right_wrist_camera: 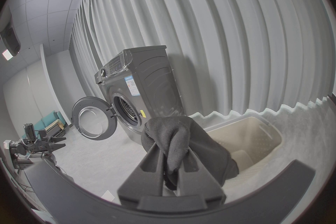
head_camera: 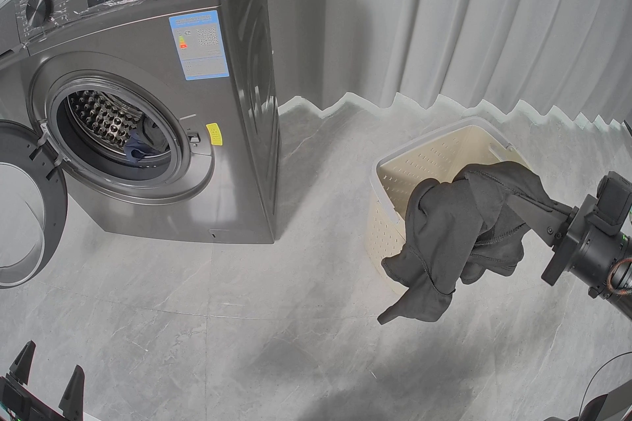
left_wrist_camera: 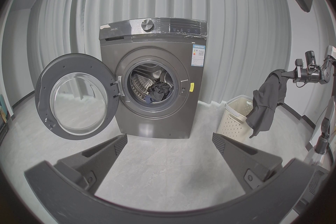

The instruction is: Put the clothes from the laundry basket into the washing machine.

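My right gripper [head_camera: 526,205] is shut on a dark grey garment [head_camera: 454,231], which hangs in folds above the front rim of the cream laundry basket [head_camera: 421,146]. In the right wrist view the cloth [right_wrist_camera: 173,144] bunches between the fingers, with the basket [right_wrist_camera: 269,126] behind it. The grey washing machine [head_camera: 217,133] stands at the left with its round door [head_camera: 26,205] swung open. Dark clothes [left_wrist_camera: 159,90] lie in its drum. My left gripper [left_wrist_camera: 168,138] is open and holds nothing, low at the near left [head_camera: 46,373], facing the machine.
The basket stands on the pale tiled floor [head_camera: 263,323] to the right of the machine. White curtains [head_camera: 461,8] hang behind both. Bare floor stretches between machine, basket and me. The open door juts out to the machine's left.
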Tool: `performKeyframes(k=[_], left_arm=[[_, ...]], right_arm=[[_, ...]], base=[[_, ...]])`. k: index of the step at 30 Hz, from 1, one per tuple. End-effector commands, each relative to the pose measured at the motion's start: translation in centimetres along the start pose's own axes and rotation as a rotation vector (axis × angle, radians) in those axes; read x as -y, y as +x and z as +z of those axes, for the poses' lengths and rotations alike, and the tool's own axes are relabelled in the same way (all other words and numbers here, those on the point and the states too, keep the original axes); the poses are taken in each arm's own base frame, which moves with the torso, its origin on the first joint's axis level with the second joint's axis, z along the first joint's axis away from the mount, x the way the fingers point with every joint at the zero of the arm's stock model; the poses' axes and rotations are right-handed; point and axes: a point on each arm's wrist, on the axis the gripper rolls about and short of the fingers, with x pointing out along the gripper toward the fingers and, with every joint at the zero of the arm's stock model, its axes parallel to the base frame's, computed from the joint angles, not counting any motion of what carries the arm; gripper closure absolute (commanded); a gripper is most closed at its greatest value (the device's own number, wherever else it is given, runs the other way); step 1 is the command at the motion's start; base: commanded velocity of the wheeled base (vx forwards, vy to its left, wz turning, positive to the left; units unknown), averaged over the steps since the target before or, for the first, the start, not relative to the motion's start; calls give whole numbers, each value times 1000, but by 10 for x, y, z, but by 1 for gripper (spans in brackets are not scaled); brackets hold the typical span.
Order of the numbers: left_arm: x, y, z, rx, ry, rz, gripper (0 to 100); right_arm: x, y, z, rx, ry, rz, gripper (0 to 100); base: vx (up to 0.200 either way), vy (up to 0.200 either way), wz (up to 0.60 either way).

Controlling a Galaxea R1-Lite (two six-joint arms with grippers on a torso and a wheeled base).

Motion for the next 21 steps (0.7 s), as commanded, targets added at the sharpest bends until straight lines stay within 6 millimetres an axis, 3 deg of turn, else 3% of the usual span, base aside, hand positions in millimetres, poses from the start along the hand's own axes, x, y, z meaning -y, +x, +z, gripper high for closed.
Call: performKeyframes(k=[1,21], left_arm=[[0,0,-5,0,0,0,0],[0,0,-5,0,0,0,0]], right_arm=[[0,1,0,-2,0,0,100],[-4,3,4,12,33,37,100]], base=[[0,200,0],[0,200,0]])
